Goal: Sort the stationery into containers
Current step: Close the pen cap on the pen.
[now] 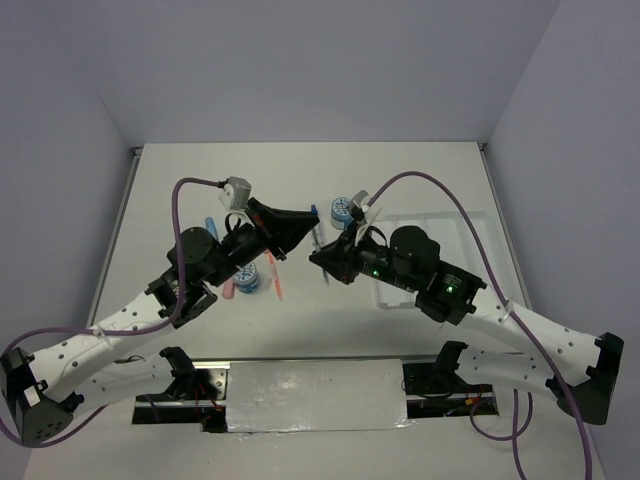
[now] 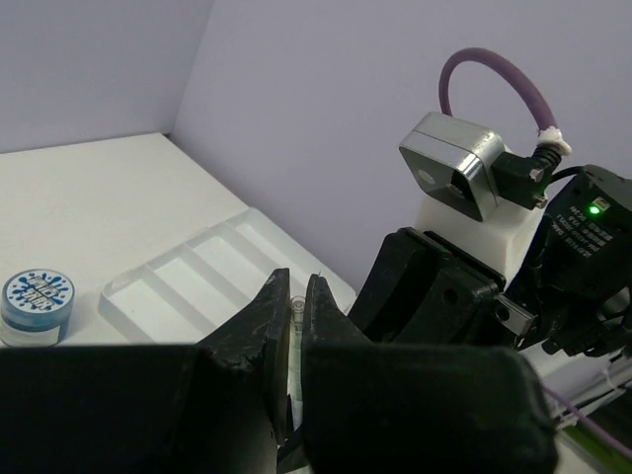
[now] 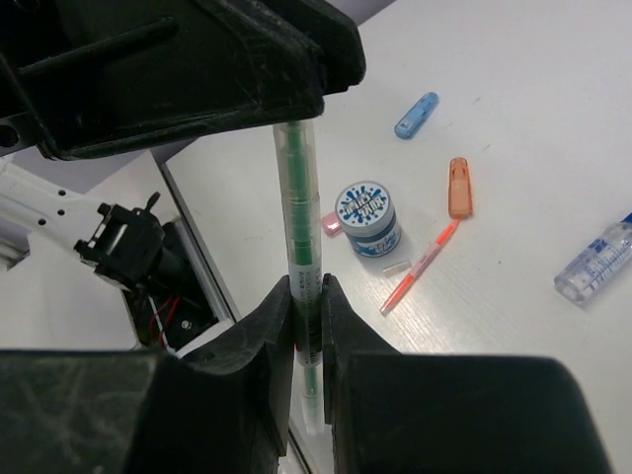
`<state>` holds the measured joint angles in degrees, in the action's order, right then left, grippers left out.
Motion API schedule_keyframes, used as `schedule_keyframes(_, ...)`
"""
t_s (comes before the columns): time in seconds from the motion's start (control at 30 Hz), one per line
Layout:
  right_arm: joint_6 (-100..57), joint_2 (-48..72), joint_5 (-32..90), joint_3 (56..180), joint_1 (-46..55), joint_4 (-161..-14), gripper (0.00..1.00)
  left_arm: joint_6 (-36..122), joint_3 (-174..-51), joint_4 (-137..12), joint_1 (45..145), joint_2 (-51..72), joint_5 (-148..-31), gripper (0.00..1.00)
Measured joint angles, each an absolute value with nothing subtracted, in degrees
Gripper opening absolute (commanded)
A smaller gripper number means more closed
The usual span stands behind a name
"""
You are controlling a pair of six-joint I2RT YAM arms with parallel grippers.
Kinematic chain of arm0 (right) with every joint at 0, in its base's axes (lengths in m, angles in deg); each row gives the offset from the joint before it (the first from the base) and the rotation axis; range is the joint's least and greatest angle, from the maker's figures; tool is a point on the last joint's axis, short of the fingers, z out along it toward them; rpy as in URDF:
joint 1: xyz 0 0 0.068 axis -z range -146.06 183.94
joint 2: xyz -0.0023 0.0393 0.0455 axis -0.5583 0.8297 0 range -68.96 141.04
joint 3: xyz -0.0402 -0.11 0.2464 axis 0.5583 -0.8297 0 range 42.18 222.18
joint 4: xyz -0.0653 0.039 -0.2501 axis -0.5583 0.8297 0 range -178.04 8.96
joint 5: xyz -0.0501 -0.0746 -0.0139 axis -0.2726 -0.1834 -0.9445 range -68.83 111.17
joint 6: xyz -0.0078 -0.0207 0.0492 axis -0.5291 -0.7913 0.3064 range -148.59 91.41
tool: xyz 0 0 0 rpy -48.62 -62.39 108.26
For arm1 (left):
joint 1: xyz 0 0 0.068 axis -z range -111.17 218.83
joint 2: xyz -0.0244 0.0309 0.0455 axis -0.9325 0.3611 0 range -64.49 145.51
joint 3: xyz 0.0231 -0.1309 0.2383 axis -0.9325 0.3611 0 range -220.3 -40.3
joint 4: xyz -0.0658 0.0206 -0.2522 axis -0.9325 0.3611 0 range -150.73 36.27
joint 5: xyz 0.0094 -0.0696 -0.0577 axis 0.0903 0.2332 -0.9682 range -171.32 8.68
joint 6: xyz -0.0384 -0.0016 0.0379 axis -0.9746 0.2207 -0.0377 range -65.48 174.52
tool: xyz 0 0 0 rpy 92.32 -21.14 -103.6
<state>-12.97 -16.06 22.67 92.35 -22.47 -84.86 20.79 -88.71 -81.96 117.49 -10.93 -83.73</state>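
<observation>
Both grippers are shut on one clear-bodied green pen (image 3: pixel 299 212), held in the air between them. My right gripper (image 3: pixel 308 292) clamps its lower part and my left gripper (image 2: pixel 294 288) clamps its other end (image 2: pixel 294 321). In the top view they meet at mid-table, left gripper (image 1: pixel 310 233) and right gripper (image 1: pixel 323 257). On the table lie a blue-white tub (image 3: pixel 367 214), a thin orange pen (image 3: pixel 421 264), an orange capsule (image 3: pixel 459 188), a blue capsule (image 3: pixel 416 115), a pink piece (image 3: pixel 331 224) and a clear bottle (image 3: pixel 595 260). The divided tray (image 2: pixel 193 275) lies to the right (image 1: pixel 455 225).
A second blue-white tub (image 1: pixel 343 210) sits just left of the tray, also in the left wrist view (image 2: pixel 38 304). The other tub (image 1: pixel 248 277) and the orange pen (image 1: pixel 277 284) lie under the left arm. Purple cables arch over both arms. Walls enclose the table.
</observation>
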Motion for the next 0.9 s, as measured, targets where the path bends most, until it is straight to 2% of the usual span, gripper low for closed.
schedule_keyframes(0.3, -14.57, -14.05, 33.07, 94.75, -17.04, -78.0, 0.0, 16.57, -80.12, -91.64, 118.48, -11.35, -79.4, 0.0)
schedule_keyframes(0.9, -14.75, -13.35, 41.2, 95.87, -12.08, -75.31, 0.0, 15.08, -77.47, -101.19, 122.02, -7.37, -73.57, 0.0)
